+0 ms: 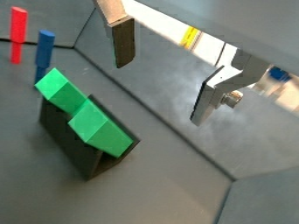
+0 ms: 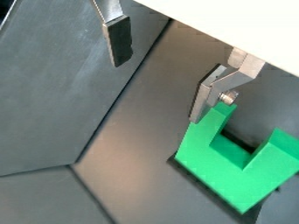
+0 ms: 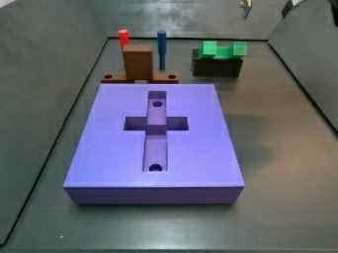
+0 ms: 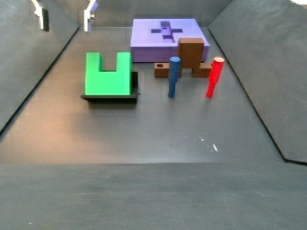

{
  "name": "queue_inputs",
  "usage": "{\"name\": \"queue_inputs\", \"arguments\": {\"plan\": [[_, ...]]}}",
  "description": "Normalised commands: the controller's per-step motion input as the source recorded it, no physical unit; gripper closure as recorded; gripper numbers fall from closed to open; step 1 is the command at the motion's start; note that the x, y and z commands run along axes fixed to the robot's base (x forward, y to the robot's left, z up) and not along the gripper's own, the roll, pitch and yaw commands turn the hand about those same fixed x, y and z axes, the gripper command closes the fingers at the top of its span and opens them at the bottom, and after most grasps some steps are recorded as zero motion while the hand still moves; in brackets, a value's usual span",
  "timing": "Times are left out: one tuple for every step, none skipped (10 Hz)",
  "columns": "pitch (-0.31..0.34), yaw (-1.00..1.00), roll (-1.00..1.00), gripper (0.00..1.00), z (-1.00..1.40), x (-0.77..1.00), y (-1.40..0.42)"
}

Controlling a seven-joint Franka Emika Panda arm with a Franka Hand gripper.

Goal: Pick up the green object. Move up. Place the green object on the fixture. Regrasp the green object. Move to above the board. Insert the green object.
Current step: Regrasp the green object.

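Observation:
The green object (image 4: 108, 74) is a bright green U-shaped piece. It rests on the dark fixture (image 4: 110, 97), and both show in a side view too, the green object (image 3: 224, 49) on top of the fixture (image 3: 218, 69). My gripper (image 4: 65, 18) is open and empty, raised high and off to one side of the piece. In both wrist views the gripper (image 1: 167, 74) (image 2: 163, 74) has only bare wall and floor between its fingers, and the green object (image 1: 79, 109) (image 2: 233, 157) lies beside them. The purple board (image 3: 158, 138) with its cross-shaped recess lies apart from the fixture.
A brown wooden block (image 3: 138, 61) stands beside a red peg (image 3: 125, 38) and a blue peg (image 3: 161, 44), between the board and the fixture. Grey walls slope up around the floor.

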Motion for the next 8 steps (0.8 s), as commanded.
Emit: {"name": "queue_inputs", "arguments": {"plan": [[0.16, 0.0, 0.0, 0.0, 0.0, 0.02, 0.0], [0.0, 0.0, 0.0, 0.0, -0.05, 0.0, 0.02], [0.086, 0.0, 0.05, 0.0, -0.48, 0.1, 0.0], [0.257, 0.23, 0.0, 0.0, -0.63, 0.0, 0.0], [0.394, 0.48, 0.22, 0.0, -0.56, 0.0, 0.0], [0.4, 0.52, 0.55, 0.0, -0.39, -0.04, 0.01], [0.4, 0.52, 0.61, 0.0, -0.3, 0.0, 0.0], [0.354, 0.41, 0.67, 0.0, -0.35, -0.03, 0.0]]}}
